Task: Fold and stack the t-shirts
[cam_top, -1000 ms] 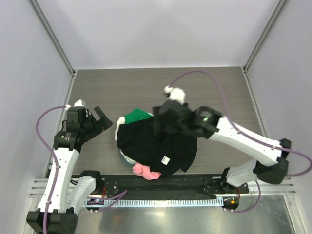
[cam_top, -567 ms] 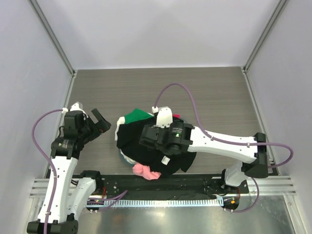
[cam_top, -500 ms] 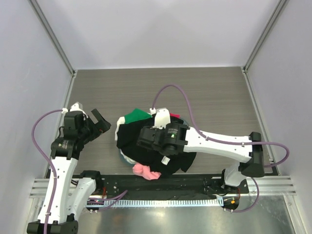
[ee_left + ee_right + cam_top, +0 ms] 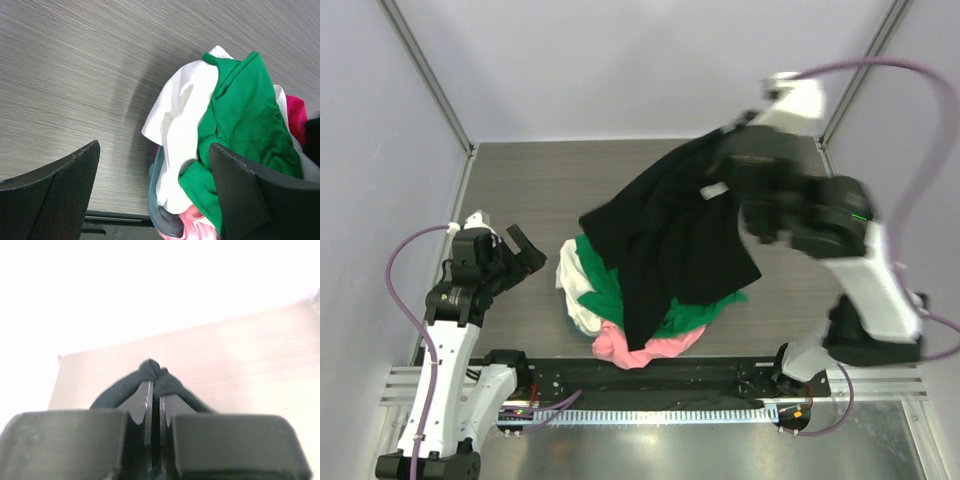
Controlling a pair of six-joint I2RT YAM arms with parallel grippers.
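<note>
Grey wood-grain table (image 4: 520,170) between pale walls. Near its left edge the left gripper (image 4: 154,149) hovers, jaws wide apart and empty, probably waiting for a hem. 3 shirts lie heaped mid-table: white shirt (image 4: 575,285), green shirt (image 4: 610,290), pink shirt (image 4: 640,348). Over them the black shirt (image 4: 670,230) hangs from the right gripper (image 4: 154,390), jaws clamped on a bunched fold, likely to pull it free of the heap.

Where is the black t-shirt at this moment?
In the top view the black t-shirt hangs right of centre from the right tool, its lower end draped over the green shirt, white shirt and pink shirt.
</note>
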